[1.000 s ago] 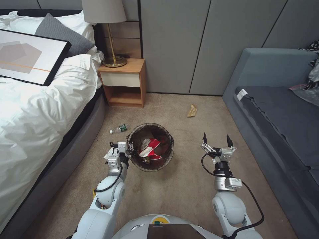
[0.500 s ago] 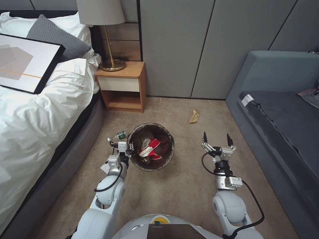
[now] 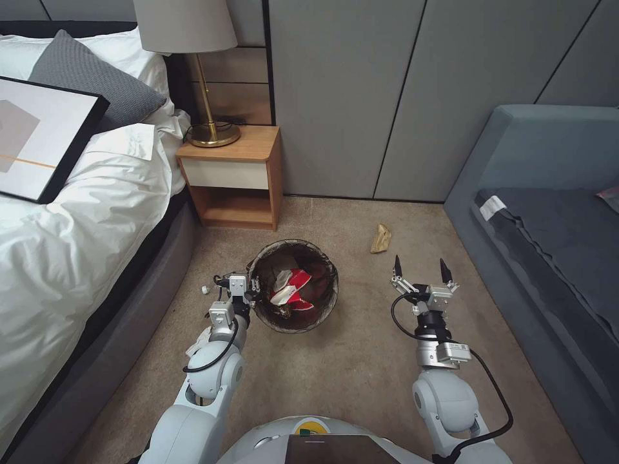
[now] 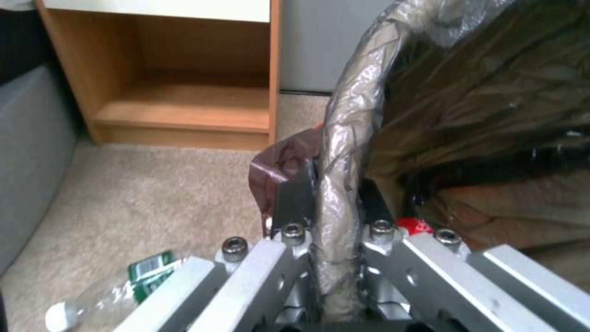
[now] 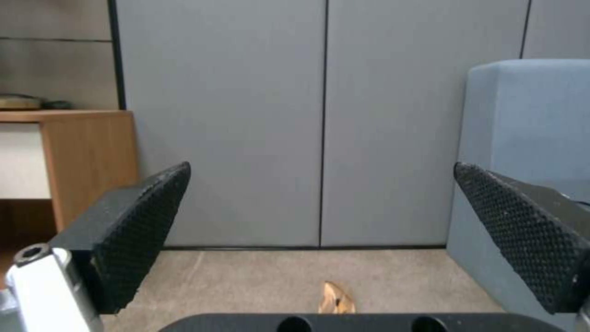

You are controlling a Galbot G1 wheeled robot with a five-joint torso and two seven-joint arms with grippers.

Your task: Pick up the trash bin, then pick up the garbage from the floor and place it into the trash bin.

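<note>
The left gripper is clamped on the rim of the trash bin, one finger inside and one outside the bag-lined edge, as the left wrist view shows, so the first step (taking up the bin) looks done, and the collecting step is in hand. The bin hangs in front of the robot, above the carpet, and some garbage lies in it, among it a red-and-white carton. The right gripper hovers to the right of the bin with its fingers spread wide and nothing between them. At least three pieces are left on the floor: a tan paper bag, ahead of the right gripper and near the wall panels, a small clear bottle, low beside the left gripper by the bed, and a white crumpled piece beside the left forearm. The next move, I judge, calls for the right gripper to reach forward and down over the paper bag, then close on it gently, because such thin paper crushes easily.
</note>
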